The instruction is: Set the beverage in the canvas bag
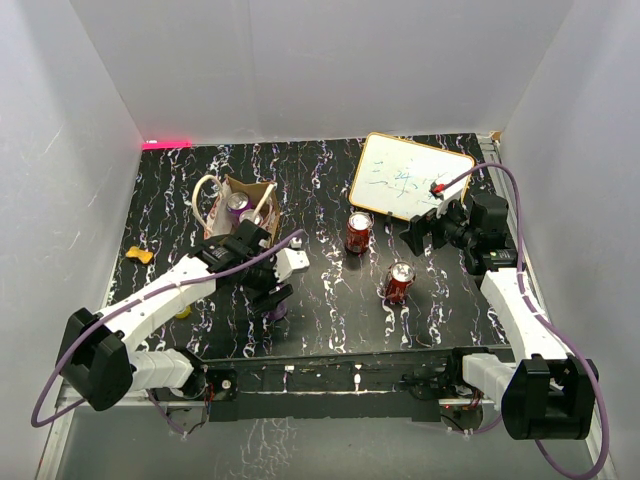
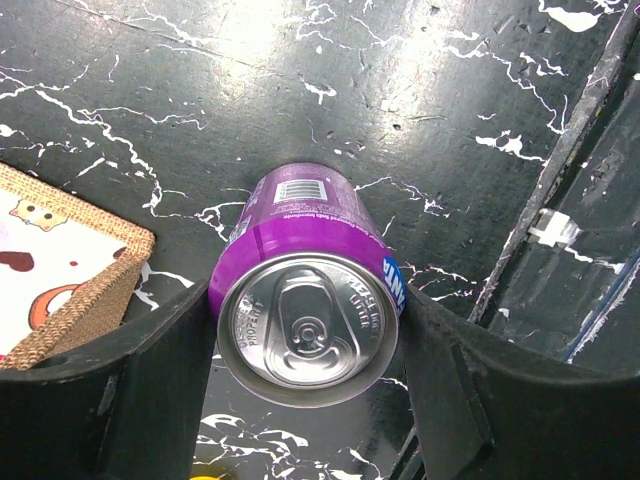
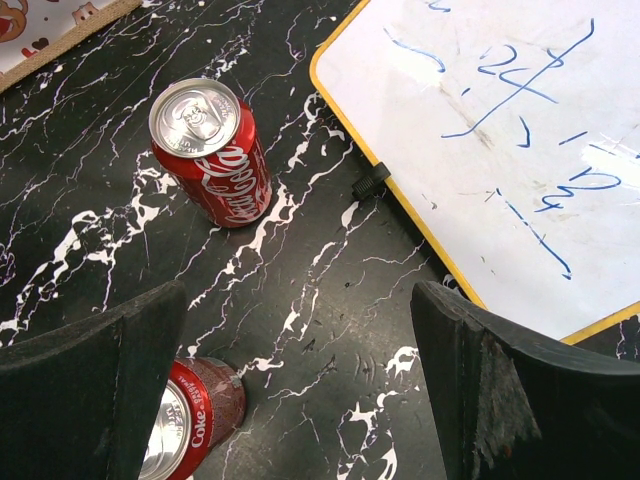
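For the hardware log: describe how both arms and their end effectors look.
The left arm and right arm both have white links with chunky black joint housings. A purple cable loops along each. The left end effector and right end effector each have two broad matte-black fingers, slightly scuffed.

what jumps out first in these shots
The purple can clamped in the left gripper, near the bag, grabs the eye first. Next come two red cans standing mid-table and the scribbled whiteboard lying at the far right, with the right gripper open above the table beside it.
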Tool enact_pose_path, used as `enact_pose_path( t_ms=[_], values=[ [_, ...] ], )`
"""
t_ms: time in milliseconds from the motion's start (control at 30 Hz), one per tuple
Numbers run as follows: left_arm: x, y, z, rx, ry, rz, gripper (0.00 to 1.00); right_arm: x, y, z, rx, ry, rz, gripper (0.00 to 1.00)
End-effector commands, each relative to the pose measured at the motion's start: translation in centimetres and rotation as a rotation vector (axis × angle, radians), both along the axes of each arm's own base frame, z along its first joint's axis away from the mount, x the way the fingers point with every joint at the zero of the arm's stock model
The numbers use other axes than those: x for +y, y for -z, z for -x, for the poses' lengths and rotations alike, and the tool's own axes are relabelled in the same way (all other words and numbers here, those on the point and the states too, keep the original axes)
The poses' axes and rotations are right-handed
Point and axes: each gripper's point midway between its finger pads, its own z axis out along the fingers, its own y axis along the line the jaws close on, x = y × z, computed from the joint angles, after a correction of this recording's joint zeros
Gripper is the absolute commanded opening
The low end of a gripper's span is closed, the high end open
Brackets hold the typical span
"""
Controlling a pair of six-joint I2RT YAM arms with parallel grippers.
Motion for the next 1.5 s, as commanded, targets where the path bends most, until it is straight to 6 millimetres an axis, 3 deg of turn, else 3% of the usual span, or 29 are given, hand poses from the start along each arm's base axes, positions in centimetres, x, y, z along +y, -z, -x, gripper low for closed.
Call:
enact_pose_path(
  t_ms=[0, 100, 367, 733, 833, 1067, 1467],
  values=[
    [-1.2, -1.7, 1.0, 0.025, 0.044, 0.07, 0.2, -0.3, -1.3, -0.9, -0.068, 0.012, 0.002, 0.98],
    [-2.2, -3.8, 1.0, 0.03, 0.044, 0.13, 0.02, -0.3, -1.3, -0.9, -0.07, 0.011, 0.003, 0.98],
    [-3.0, -12.6, -0.3, 0.034, -0.016, 0.376, 0.0, -0.5, -1.4, -0.9, -0.073, 0.018, 0.002, 0.98],
    [1.3, -23.4, -2.4, -0.129, -0.152, 0.593, 0.0, -0.6, -1.4, -0.9, -0.076, 0.017, -0.001, 0.98],
    [3.3, -25.3, -3.5, -0.217, -0.243, 0.575, 0.0, -0.5, -1.5, -0.8, -0.076, 0.015, -0.003, 0.98],
    [7.7, -25.4, -7.4, -0.372, -0.493, 0.442, 0.0, -0.5, -1.7, -0.7, -0.085, 0.01, -0.003, 0.98],
    [9.8, -24.9, -12.3, -0.482, -0.579, 0.353, 0.0, -0.5, -1.5, -0.8, -0.079, 0.01, -0.003, 0.98]
  ],
)
